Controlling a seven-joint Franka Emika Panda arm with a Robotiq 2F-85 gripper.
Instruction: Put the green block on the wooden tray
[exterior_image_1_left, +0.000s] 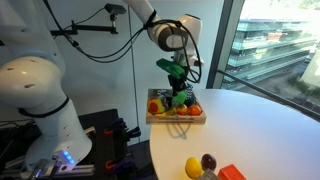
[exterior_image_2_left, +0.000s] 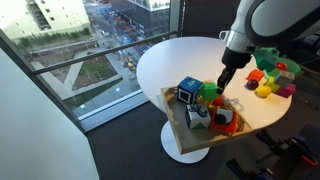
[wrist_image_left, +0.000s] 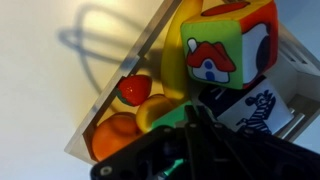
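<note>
The wooden tray (exterior_image_1_left: 175, 119) sits at the edge of the round white table (exterior_image_1_left: 260, 130) and holds several toys; it also shows in an exterior view (exterior_image_2_left: 178, 140) and the wrist view (wrist_image_left: 100, 110). My gripper (exterior_image_1_left: 179, 84) (exterior_image_1_left: 168, 66) hangs just over the tray, its fingers drawn together on the green block. In an exterior view the gripper (exterior_image_2_left: 224, 84) is above the tray's far side with the green block (exterior_image_2_left: 210, 92) at its tips. In the wrist view the fingers (wrist_image_left: 190, 118) meet over the green block (wrist_image_left: 166, 118).
On the tray are a picture cube with a house (wrist_image_left: 215, 55), a zebra cube (wrist_image_left: 262, 105), a red strawberry (wrist_image_left: 135, 90), orange fruits (wrist_image_left: 115, 135) and a blue cube (exterior_image_2_left: 188, 90). A lemon (exterior_image_1_left: 193, 165), a plum (exterior_image_1_left: 208, 160) and more toys (exterior_image_2_left: 268, 80) lie elsewhere on the table.
</note>
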